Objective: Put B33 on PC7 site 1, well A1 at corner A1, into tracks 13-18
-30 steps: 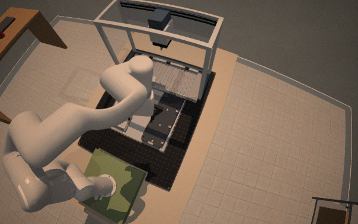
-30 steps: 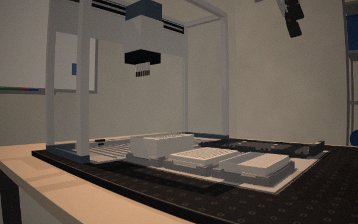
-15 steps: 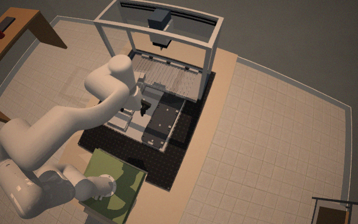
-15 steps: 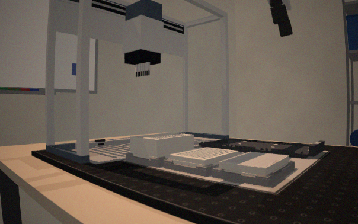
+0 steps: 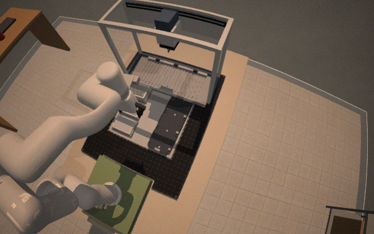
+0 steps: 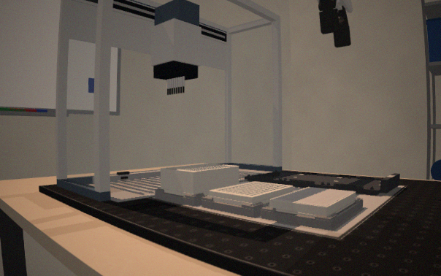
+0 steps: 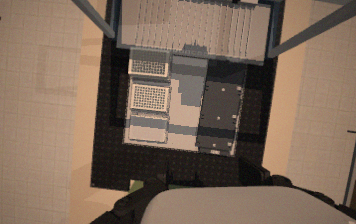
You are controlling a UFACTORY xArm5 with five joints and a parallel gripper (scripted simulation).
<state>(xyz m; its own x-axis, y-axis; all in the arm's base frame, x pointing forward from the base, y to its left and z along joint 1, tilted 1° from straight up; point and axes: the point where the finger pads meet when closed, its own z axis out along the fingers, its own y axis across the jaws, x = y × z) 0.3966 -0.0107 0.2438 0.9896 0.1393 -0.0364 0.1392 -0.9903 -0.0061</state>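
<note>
in the exterior view we see our open end effector [image 5: 140,109] [image 6: 335,27] above the table [image 5: 234,69] [image 6: 22,175] [image 7: 292,75]; the top view hides b38's wells, which the wrist view shows.

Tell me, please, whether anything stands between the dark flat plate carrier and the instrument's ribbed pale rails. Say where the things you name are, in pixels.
Nothing visible blocks the dark flat plate carrier [image 5: 171,125] [image 7: 218,105]: only pale apron and shadow show between its far end and the ribbed pale rails [image 5: 173,78] [image 7: 190,25].

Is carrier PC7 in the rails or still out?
Out: the carrier PC7 lies on the apron, in front of the rails.
</note>
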